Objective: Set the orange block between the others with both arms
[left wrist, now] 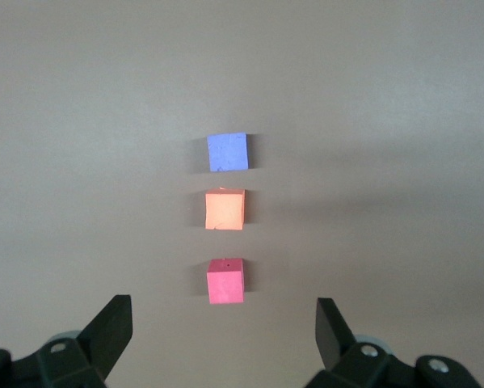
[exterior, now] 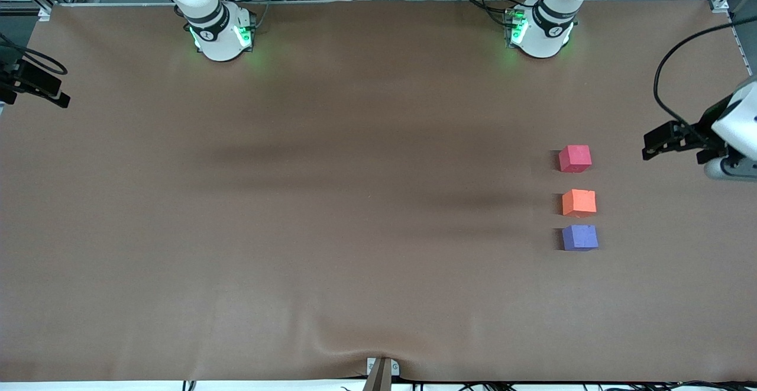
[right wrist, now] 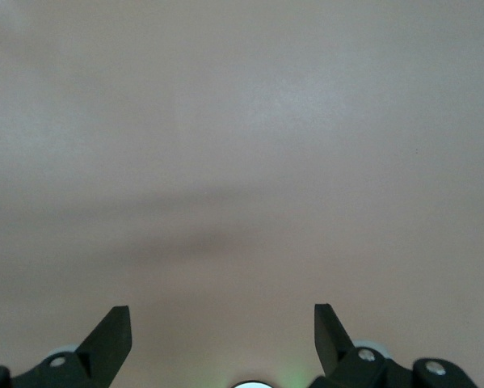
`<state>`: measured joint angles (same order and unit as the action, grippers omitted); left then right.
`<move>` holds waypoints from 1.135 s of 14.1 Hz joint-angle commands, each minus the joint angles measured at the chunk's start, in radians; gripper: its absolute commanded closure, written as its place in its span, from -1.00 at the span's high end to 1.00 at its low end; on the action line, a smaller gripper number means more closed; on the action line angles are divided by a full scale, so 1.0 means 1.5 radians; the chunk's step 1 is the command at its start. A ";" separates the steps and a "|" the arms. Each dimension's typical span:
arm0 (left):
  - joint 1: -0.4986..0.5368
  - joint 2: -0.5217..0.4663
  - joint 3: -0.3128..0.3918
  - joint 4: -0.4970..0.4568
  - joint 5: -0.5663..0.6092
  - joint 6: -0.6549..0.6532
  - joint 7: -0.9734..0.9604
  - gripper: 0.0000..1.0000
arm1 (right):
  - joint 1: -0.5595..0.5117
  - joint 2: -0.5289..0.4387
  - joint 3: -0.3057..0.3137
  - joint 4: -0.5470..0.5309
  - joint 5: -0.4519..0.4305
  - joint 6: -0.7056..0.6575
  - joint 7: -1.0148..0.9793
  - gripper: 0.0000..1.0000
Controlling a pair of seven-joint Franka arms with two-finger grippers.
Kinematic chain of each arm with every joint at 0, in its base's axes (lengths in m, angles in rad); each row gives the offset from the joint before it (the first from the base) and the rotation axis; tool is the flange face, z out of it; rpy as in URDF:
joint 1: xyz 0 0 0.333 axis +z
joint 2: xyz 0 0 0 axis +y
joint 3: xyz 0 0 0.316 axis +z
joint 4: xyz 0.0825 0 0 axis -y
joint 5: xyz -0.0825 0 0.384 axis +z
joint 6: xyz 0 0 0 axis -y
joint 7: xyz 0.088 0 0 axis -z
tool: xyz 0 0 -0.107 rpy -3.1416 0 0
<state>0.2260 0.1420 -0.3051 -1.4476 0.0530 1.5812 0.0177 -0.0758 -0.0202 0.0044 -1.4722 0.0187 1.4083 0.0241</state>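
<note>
Front view: three blocks sit in a column at right of frame, toward the left arm's end of the table. The red-pink block [exterior: 575, 158] is at the top of the column, the orange block [exterior: 579, 202] in the middle, the purple-blue block [exterior: 579, 238] lowest and nearest the front camera. The orange one is already between the other two; it sits closer to the purple-blue block than to the red-pink one, apart from both. The task looks done or close to it.

The left gripper [exterior: 653, 145] hangs at the right edge of frame, beside the red-pink block, above the table [exterior: 295, 202]. In the left wrist view its fingers [left wrist: 112, 327] are spread wide and hold nothing, with all three blocks lined up ahead.

The right gripper [right wrist: 221, 339] is also wide and holds nothing over bare table. In the front view it sits at the left edge, waiting.

Risks: if the left arm drops or swings inward it could clip the red-pink block and break the line. A nudge to even the spacing could push the orange block into the purple-blue one.

Containers: none in view.
</note>
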 commanded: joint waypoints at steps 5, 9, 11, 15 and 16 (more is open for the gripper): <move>-0.165 -0.048 0.167 -0.025 -0.009 -0.049 -0.006 1.00 | 0.004 -0.003 -0.001 0.006 0.004 -0.008 0.010 1.00; -0.238 -0.090 0.243 -0.075 -0.015 -0.043 -0.004 1.00 | 0.004 -0.003 -0.001 0.006 0.004 -0.008 0.010 1.00; -0.237 -0.097 0.246 -0.078 -0.018 -0.043 -0.004 1.00 | 0.004 -0.003 -0.001 0.006 0.004 -0.008 0.010 1.00; -0.232 -0.132 0.245 -0.114 -0.018 -0.042 -0.004 1.00 | 0.005 -0.003 -0.001 0.006 0.004 -0.008 0.010 1.00; -0.231 -0.135 0.245 -0.115 -0.018 -0.042 -0.004 1.00 | 0.005 -0.003 -0.001 0.006 0.004 -0.008 0.011 1.00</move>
<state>-0.1161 -0.0129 0.0529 -1.5710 0.0450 1.5147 0.0092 -0.0758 -0.0202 0.0046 -1.4722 0.0187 1.4082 0.0241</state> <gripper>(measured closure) 0.000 0.000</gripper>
